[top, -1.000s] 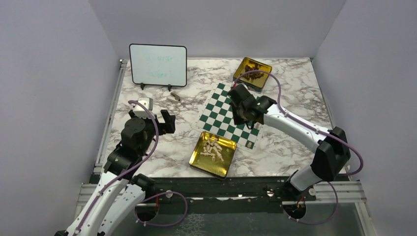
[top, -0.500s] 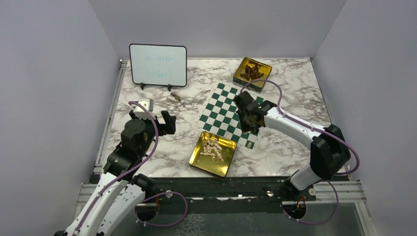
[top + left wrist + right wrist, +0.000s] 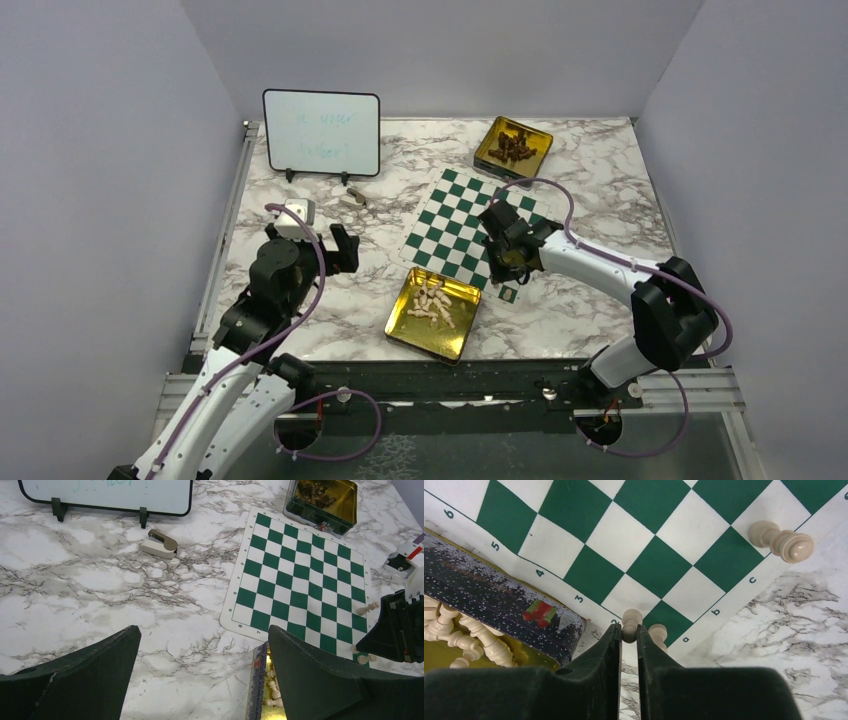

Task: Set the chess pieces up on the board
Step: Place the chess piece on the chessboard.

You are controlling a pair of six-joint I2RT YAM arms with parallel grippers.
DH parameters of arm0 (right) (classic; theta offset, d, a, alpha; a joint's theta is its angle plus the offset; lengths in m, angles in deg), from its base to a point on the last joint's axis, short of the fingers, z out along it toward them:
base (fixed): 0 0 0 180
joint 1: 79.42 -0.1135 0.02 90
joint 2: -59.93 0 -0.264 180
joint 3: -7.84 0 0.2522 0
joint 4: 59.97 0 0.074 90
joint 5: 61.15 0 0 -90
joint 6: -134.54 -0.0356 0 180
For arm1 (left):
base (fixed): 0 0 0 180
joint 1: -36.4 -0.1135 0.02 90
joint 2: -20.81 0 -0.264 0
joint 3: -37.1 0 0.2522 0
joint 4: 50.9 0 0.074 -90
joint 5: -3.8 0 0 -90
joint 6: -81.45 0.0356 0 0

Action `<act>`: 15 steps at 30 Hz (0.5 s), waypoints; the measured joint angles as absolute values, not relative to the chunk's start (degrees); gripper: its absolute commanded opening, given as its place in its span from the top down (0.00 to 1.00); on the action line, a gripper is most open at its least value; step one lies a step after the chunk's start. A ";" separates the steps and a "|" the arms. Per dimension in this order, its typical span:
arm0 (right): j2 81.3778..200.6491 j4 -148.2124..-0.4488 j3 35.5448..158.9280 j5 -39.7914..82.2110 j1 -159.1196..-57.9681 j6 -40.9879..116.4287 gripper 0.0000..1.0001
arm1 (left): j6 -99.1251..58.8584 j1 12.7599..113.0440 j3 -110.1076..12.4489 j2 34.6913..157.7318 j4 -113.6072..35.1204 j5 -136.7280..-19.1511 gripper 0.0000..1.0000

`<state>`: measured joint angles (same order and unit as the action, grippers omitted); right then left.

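Near the lower middle of the right wrist view, the right hand [image 3: 628, 632] was pinching one small pale chess piece [image 3: 630, 620] between its two dark fingers [image 3: 609, 650], which were pressed close with only the piece between them. The round top and wider foot of that piece showed, but I could not tell what kind it was, or if its foot sat on the board [image 3: 644, 565] or hung just above it. It was at the board's corner, and a second pale piece [image 3: 657, 631] stood just beside it. A third piece [image 3: 781, 540] stood upright at the upper right of that view, at the board's edge. More chess pieces [image 3: 432, 302] lay in a heap in the near gold tin [image 3: 437, 342], low in the middle of the top view, right against the board. These pieces looked tiny, light, hard and smooth, so I think one could slip or tip over easily. A soft squeeze on the thin neck under the head seemed the best hold. The board looked thin like a mat and might slide if bumped. At the left of the top view, the left hand [image 3: 340, 247] was spread wide, holding nothing, above the tabletop [image 3: 590, 180]. From the top, the right hand hid the squares under it. The dark pieces [image 3: 512, 143] in the far gold tin [image 3: 480, 155] were too small to name, and the writing on the whiteboard [image 3: 321, 133] was too faint to read.
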<state>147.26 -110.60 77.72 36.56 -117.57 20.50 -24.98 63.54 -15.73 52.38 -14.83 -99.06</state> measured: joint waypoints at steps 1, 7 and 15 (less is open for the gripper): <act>147.24 -110.27 77.72 36.45 -117.57 20.50 0.82 | -24.98 63.54 -15.73 52.55 -14.83 -99.06 0.01; 147.42 -109.55 77.72 35.97 -117.57 20.15 0.82 | -24.98 63.54 -15.73 53.47 -14.83 -99.06 0.01; 148.14 -109.57 77.74 35.13 -117.57 20.13 0.81 | -24.98 63.54 -15.73 53.62 -14.90 -99.06 0.01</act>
<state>148.14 -109.57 77.74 35.13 -117.57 20.13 -24.98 63.54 -15.73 53.62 -14.90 -99.06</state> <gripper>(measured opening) 0.187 0.990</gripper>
